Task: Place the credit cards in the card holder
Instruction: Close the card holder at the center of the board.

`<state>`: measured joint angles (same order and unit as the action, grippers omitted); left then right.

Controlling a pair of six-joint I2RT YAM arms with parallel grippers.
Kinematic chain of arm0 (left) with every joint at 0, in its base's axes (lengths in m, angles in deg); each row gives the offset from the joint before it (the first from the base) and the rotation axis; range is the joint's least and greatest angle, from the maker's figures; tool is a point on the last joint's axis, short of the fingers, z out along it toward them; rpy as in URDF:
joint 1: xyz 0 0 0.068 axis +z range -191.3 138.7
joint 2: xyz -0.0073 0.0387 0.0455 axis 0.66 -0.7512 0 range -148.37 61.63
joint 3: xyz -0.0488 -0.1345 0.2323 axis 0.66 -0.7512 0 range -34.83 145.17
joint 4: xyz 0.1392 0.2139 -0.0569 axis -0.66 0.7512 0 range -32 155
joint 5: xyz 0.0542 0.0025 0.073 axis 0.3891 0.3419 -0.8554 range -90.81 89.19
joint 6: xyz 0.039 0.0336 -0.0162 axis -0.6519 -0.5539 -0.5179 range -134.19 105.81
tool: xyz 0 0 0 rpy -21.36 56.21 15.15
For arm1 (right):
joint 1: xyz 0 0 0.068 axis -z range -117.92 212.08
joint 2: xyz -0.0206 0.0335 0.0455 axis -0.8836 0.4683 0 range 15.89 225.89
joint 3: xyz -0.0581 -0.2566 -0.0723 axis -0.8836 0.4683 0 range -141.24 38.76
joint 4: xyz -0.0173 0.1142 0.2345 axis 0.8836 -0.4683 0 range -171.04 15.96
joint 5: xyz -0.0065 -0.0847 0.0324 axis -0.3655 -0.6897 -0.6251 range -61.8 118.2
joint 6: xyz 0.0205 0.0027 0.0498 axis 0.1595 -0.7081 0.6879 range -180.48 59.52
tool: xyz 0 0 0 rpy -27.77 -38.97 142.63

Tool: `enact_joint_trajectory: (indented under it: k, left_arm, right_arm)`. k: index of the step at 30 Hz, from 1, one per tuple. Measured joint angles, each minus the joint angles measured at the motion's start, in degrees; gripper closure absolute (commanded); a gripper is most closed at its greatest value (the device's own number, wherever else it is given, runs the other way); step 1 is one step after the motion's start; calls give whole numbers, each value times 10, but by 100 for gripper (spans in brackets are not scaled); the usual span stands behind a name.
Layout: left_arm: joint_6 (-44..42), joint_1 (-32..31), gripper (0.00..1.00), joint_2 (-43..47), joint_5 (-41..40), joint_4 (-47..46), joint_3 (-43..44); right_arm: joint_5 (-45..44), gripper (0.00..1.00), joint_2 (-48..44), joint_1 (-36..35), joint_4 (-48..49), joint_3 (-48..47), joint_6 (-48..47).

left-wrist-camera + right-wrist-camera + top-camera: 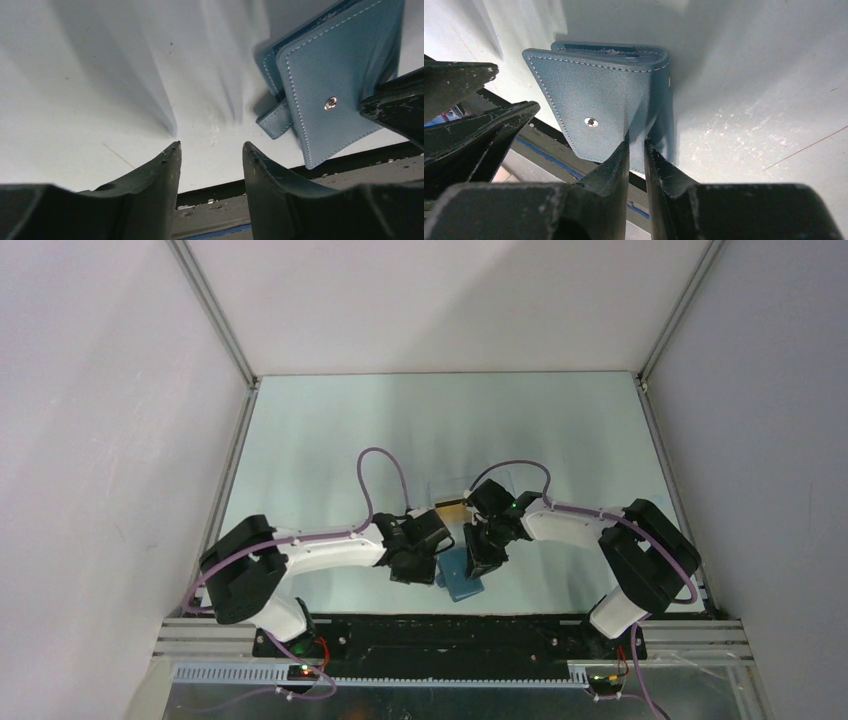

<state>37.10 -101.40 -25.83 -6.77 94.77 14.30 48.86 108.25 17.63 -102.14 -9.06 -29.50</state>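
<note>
Top view: the holder lies at the tabletop's 6 o'clock edge, between both arms. A gold card sits at its 12 o'clock.
Left wrist: your left jaws stand open and empty, with the holder at 2 o'clock.
Right wrist: your right jaws pinch the holder's cover edge.

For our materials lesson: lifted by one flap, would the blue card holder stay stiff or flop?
Probably floppy: the card holder folds at a soft spine, so lifted where the right gripper pinches it, the rest would likely hang open. Likely light, being thin. Its grained cover should resist slipping.
</note>
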Motion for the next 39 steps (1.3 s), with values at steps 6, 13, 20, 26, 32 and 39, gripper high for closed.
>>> enact_joint_trajectory:
  k: [6, 13, 20, 26, 32, 39]
  left_arm:
    - [3, 0, 45, 0, 19, -37, -5]
    - [3, -27, 40, -18, 34, -48, 6]
    - [5, -39, 38, -50, 27, -26, 32]
    - [27, -42, 40, -68, 12, -2, 51]
    - [57, -41, 47, -73, -2, 4, 56]
    - [109, -17, 50, -19, -13, -68, -9]
  right_arm:
    - [0, 78, 0, 0, 0, 0, -1]
    - [0, 78, 0, 0, 0, 0, -2]
    - [0, 79, 2, 0, -2, -2, -2]
    - [0, 79, 4, 0, -4, -3, -4]
    - [0, 79, 5, 0, -4, -4, -6]
    - [2, 79, 7, 0, -4, -4, -10]
